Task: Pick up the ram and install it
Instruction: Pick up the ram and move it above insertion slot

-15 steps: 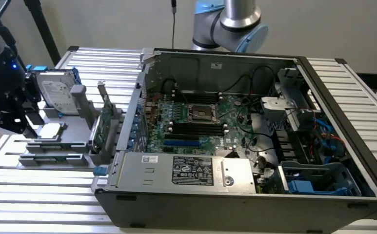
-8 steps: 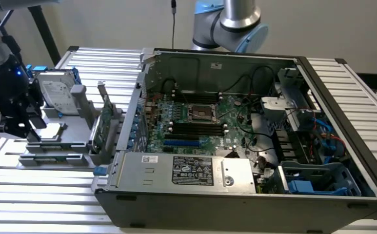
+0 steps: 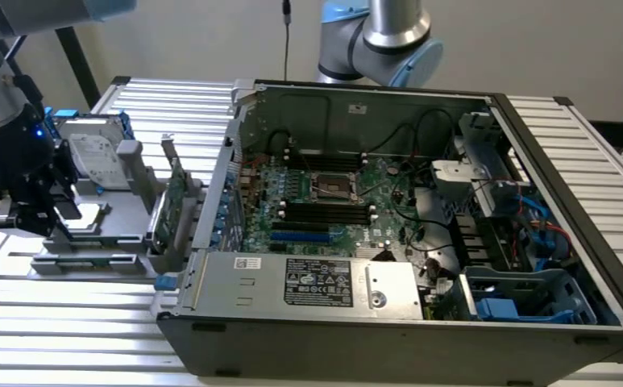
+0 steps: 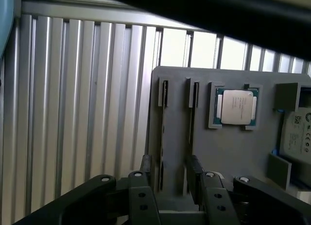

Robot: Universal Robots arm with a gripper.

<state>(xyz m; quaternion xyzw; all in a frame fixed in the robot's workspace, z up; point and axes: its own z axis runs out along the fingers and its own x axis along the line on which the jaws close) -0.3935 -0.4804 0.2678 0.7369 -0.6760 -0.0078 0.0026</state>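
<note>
now the gripper (image 4: 170, 181) hangs spread over the gray holder (image 4: 233, 152), and closing off-centre on the thin ram (image 4: 165, 96) could tilt it or jam it.

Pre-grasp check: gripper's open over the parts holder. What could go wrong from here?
1. The open gripper straddles the memory stick in its slot, but one finger sits over the neighbouring slot; descending, it may strike there.
2. The stick is thin, edge-on; an off-centre close could tilt it.
3. The processor lies exposed nearby.
</note>
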